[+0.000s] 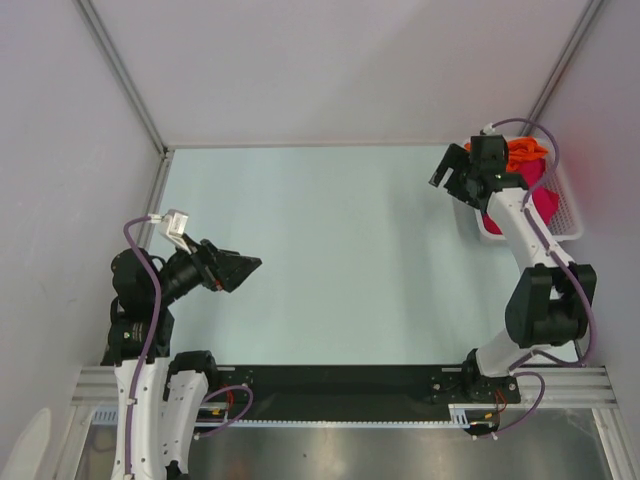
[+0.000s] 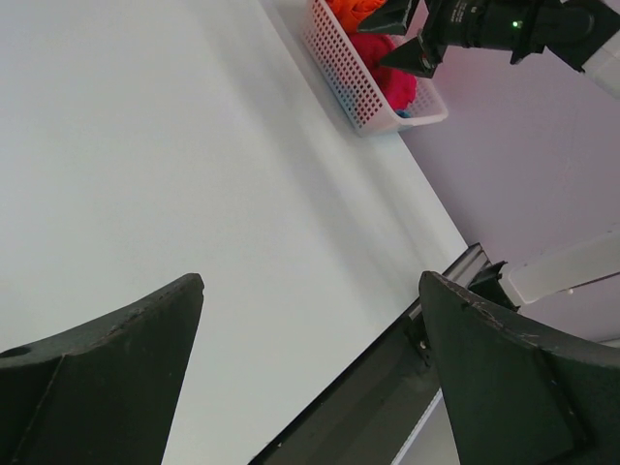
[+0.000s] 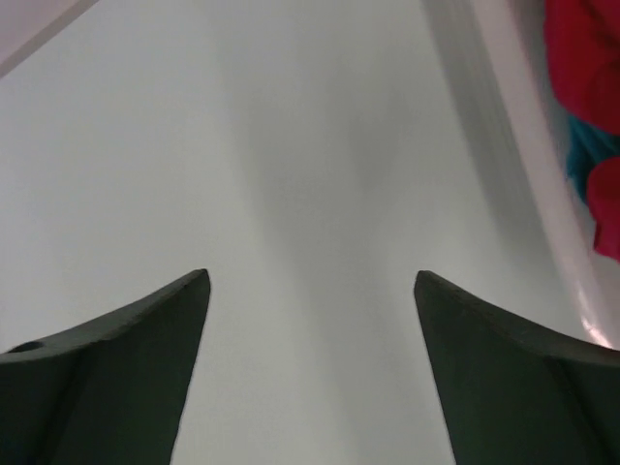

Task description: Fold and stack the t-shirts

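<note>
Up at two o'clock on the pale green table (image 1: 320,250), your right gripper (image 3: 311,278) is hanging with its jaws spread wide and nothing between them, just beside the table-side wall of the white mesh basket (image 2: 344,73). Your left gripper (image 2: 312,279) is waiting at about eight o'clock, jaws likewise wide apart and carrying nothing, pointing across the bare tabletop.

The t-shirts are all lying bunched inside the basket. The orange t-shirt (image 1: 525,150) is heaping up at the far end, the crimson-pink t-shirt (image 1: 543,197) is filling the middle, and a patch of the teal t-shirt (image 3: 586,160) is showing beneath the pink. None is lying on the table, so folding is most likely not yet beginning.

You are running a few risks here. The right fingers are sitting over the table rather than over the cloth, so a straight drop would probably be closing on nothing or knocking the rim. The basket is looking like thin, light plastic, and a hem snagging in its perforated sides could be dragging or tipping it. The shirts are looking soft, limp and crumpled together, so a pinch into the heap may be lifting two at once.
</note>
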You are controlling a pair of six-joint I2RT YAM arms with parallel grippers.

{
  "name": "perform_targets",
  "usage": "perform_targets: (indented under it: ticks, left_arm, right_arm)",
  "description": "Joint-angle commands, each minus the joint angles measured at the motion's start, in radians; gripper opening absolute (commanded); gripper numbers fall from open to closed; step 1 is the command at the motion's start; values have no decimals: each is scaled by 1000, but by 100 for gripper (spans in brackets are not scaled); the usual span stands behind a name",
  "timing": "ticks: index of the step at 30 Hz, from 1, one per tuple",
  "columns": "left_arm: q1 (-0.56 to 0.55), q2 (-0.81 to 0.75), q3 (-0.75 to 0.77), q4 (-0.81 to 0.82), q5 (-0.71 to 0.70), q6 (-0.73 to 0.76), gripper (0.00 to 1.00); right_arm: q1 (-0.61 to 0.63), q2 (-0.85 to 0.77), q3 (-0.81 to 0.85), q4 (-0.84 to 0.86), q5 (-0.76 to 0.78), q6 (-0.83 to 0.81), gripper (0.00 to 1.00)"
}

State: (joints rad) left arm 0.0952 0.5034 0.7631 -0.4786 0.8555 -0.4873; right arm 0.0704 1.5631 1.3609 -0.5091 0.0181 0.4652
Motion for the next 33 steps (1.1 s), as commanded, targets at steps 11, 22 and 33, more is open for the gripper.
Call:
perform_targets:
  ticks: [11,22,33]
  left_arm:
    - [8,-6,44,15,19,16,100]
    - [9,-3,50,15,27,30,100]
    - [9,24,47,34,20,36,100]
  right_arm:
    - [-141,222,192,3,218,-22,98]
    - [-147,416,253,-31,235,-20,95]
    - [-74,462,214,0,109,-49,0]
